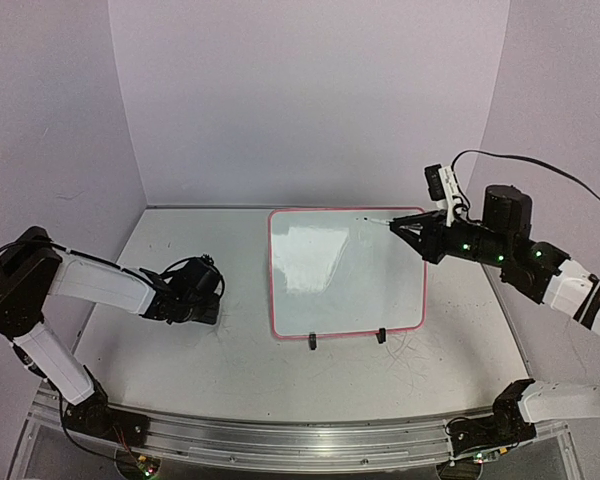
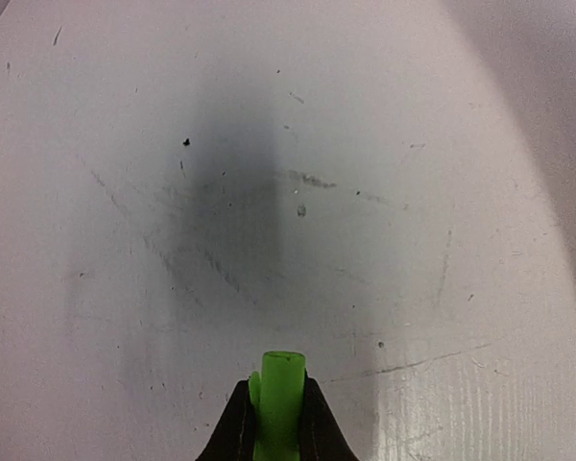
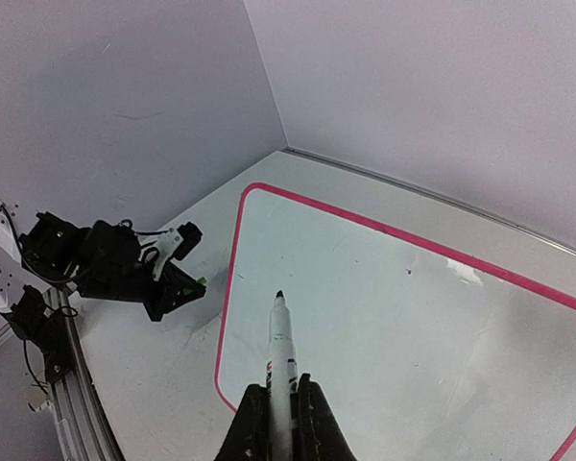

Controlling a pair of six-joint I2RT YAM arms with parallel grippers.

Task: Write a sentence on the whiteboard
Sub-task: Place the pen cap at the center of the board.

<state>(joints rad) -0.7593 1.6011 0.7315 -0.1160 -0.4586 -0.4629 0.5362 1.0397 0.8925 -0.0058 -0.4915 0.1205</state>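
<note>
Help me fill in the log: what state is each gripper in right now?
Left gripper: closed on a green cap.
Right gripper: closed on a marker.

Pale lilac walls enclose a scuffed, evenly lit white table.

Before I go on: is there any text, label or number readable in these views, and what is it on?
No readable text in any view.
whiteboard: blank, nothing written on it yet.
marker, held in the right gripper: small red and dark print on the barrel, too small to read.
green cap, held in the left gripper: no marking seen.
</note>
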